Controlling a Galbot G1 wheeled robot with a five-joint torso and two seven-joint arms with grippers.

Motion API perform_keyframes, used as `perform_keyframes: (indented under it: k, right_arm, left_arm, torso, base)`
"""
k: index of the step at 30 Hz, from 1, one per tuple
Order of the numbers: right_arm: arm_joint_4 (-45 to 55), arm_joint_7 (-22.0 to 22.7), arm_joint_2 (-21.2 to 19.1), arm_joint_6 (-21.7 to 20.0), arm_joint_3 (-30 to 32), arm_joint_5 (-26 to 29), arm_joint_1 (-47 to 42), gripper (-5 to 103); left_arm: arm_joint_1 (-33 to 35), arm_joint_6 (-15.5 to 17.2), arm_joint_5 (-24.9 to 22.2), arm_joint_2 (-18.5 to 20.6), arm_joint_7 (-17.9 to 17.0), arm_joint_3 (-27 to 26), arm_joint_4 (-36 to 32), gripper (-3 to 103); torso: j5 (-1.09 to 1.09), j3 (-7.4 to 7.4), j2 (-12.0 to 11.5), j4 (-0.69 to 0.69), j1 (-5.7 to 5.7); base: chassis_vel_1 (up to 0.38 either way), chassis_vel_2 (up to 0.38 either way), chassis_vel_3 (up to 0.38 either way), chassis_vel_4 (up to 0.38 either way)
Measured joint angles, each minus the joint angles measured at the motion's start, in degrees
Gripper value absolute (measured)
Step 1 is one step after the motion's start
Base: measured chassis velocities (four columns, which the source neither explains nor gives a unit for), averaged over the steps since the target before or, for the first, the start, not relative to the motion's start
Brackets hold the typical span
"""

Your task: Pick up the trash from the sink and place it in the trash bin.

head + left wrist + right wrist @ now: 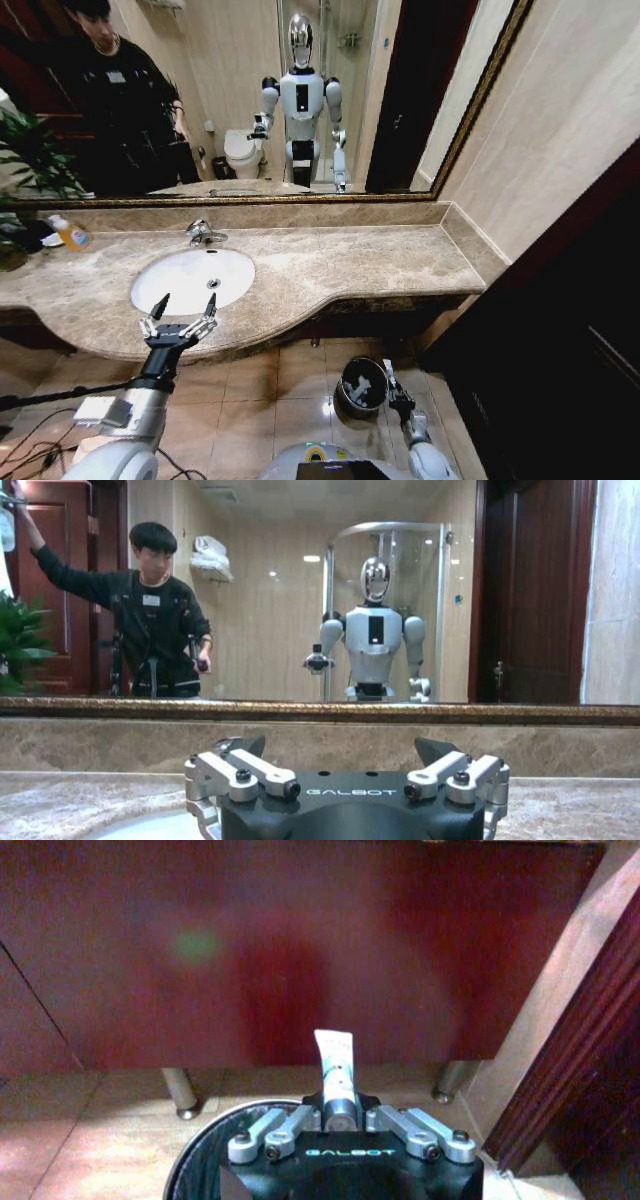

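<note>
while held low over the floor beside the counter, right gripper (pixel 334 1121) clamped on a white mini tube (pixel 334 1057) with blue-green marks, tube standing up out of the closed fingers, dark rim of the trash bin (pixel 200 1155) directly beneath in the right wrist view. from the head view: trash bin (pixel 362 385), small round shiny metal pail, dark inside, resting on beige floor tiles below the counter's front edge; right gripper (pixel 393 385) at its rim. white pieces visible in bin. left gripper (pixel 180 322) raised at the near edge of the sink (pixel 190 278), jaws spread wide, holding nothing, fingers (pixel 250 769) splayed to either side in the left wrist view. sink: white oval basin, chrome tap (pixel 203 234) behind, beige marble counter (pixel 350 265) around; visible basin surface appears bare of litter, near part hidden by the left gripper. yellow-orange bottle (pixel 70 234) at the far left of the counter, not trash. status, judged: one tube carried to the bin, release not yet made; whether further pieces are left in the sink cannot be told.
</note>
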Motion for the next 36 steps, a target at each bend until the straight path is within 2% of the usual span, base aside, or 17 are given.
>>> perform_keyframes:
  k: [5, 6, 8, 9, 12, 13, 16, 18, 19, 20, 22, 23, 24, 25, 26, 29, 36]
  right_arm:
    - [-0.2, -0.1, 0.2, -0.1, -0.1, -0.1, 0.1, 18]
    - [-0.1, -0.6, 0.0, -0.4, -0.1, -0.2, -0.1, 14]
    - [0.3, -1.1, -0.3, -0.5, -0.1, -0.4, -0.6, 22]
    - [0.3, -1.1, -0.3, -0.5, -0.1, -0.4, -0.6, 22]
    - [0.8, -1.1, -0.4, -0.6, -0.1, -0.5, -0.7, 39]
    - [0.8, -1.1, -0.4, -0.6, -0.1, -0.5, -0.7, 39]
    - [0.9, -1.1, 0.0, -0.5, -0.1, -1.1, -0.6, 54]
    - [0.9, -1.1, 0.0, -0.5, -0.1, -1.1, -0.6, 54]
    - [1.0, -1.0, 0.1, -0.5, -0.1, -1.2, -0.6, 60]
    - [1.1, -0.9, 0.2, -0.5, -0.1, -1.3, -0.5, 71]
    - [1.2, -0.9, 0.2, -0.5, -0.1, -1.3, -0.6, 71]
    - [1.3, -0.9, 0.2, -0.5, -0.1, -1.3, -0.6, 77]
    - [1.3, -0.9, 0.2, -0.5, -0.1, -1.3, -0.6, 77]
    - [1.4, -0.9, 0.2, -0.5, -0.1, -1.3, -0.7, 87]
    - [1.4, -0.9, 0.2, -0.5, -0.1, -1.3, -0.7, 87]
    - [1.5, -0.8, 0.2, -0.4, -0.1, -1.3, -0.8, 97]
    - [2.1, -0.7, 0.3, -0.4, -0.1, -1.3, -1.0, 100]
  left_arm:
    - [0.0, 0.0, 0.0, 0.0, 0.0, 0.0, 0.0, 100]
    - [0.0, 0.0, 0.0, 0.0, 0.0, 0.0, 0.0, 100]
    - [0.0, 0.0, 0.0, 0.0, 0.0, 0.0, 0.0, 100]
    - [0.0, 0.0, 0.0, 0.0, 0.0, 0.0, 0.0, 100]
    - [0.0, 0.0, 0.0, 0.0, 0.0, 0.0, 0.0, 100]
    - [0.0, 0.0, 0.0, 0.0, 0.0, 0.0, 0.0, 100]
    - [0.0, 0.0, 0.0, 0.0, 0.0, 0.0, 0.0, 100]
    - [0.0, 0.0, 0.0, 0.0, 0.0, 0.0, 0.0, 100]
    - [0.0, 0.0, 0.0, 0.0, 0.0, 0.0, 0.0, 100]
    - [0.0, 0.0, 0.0, 0.0, 0.0, 0.0, 0.0, 100]
    - [0.0, 0.0, 0.0, 0.0, 0.0, 0.0, 0.0, 100]
    - [0.0, 0.0, 0.0, 0.0, 0.0, 0.0, 0.0, 100]
    - [0.0, 0.0, 0.0, 0.0, 0.0, 0.0, 0.0, 100]
    - [0.0, 0.0, 0.0, 0.0, 0.0, 0.0, 0.0, 100]
    - [0.0, 0.0, 0.0, 0.0, 0.0, 0.0, 0.0, 100]
    - [0.0, 0.0, 0.0, 0.0, 0.0, 0.0, 0.0, 100]
    - [0.0, 0.0, 0.0, 0.0, 0.0, 0.0, 0.0, 100]
  torso:
    - [0.00, 0.00, 0.0, 0.00, 0.00]
    - [0.00, 0.00, 0.0, 0.00, 0.00]
    - [-0.01, 0.00, 0.0, -0.01, 0.00]
    - [-0.01, 0.00, 0.0, -0.01, 0.00]
    - [0.00, 0.00, 0.0, 0.00, 0.00]
    - [0.00, 0.00, 0.0, 0.00, 0.00]
    - [0.00, 0.00, 0.0, 0.00, 0.00]
    - [0.00, 0.00, 0.0, 0.00, 0.00]
    - [0.00, 0.00, 0.0, 0.00, 0.00]
    - [0.00, 0.00, 0.0, 0.00, 0.00]
    - [0.00, 0.00, 0.0, 0.00, 0.00]
    - [0.00, 0.00, 0.0, 0.00, 0.00]
    - [0.00, 0.00, 0.0, 0.00, 0.00]
    - [0.00, 0.00, 0.0, 0.00, 0.00]
    - [0.00, 0.00, 0.0, 0.00, 0.00]
    - [0.00, 0.00, 0.0, 0.00, 0.00]
    - [0.00, 0.00, 0.0, 0.00, 0.00]
  base:
    - [0.000, 0.000, 0.000, 0.000]
    - [0.000, 0.000, 0.000, 0.000]
    - [0.000, 0.000, 0.000, 0.000]
    - [0.000, 0.000, 0.000, 0.000]
    - [0.000, 0.000, 0.000, 0.000]
    - [0.000, 0.000, 0.000, 0.000]
    - [0.000, 0.000, 0.000, 0.000]
    - [0.000, 0.000, 0.000, 0.000]
    - [0.000, 0.000, 0.000, 0.000]
    - [0.000, 0.000, 0.000, 0.000]
    - [0.000, 0.000, 0.000, 0.000]
    - [0.000, 0.000, 0.000, 0.000]
    - [0.000, 0.000, 0.000, 0.000]
    - [0.000, 0.000, 0.000, 0.000]
    - [0.000, 0.000, 0.000, 0.000]
    - [0.000, 0.000, 0.000, 0.000]
    - [0.000, 0.000, 0.000, 0.000]
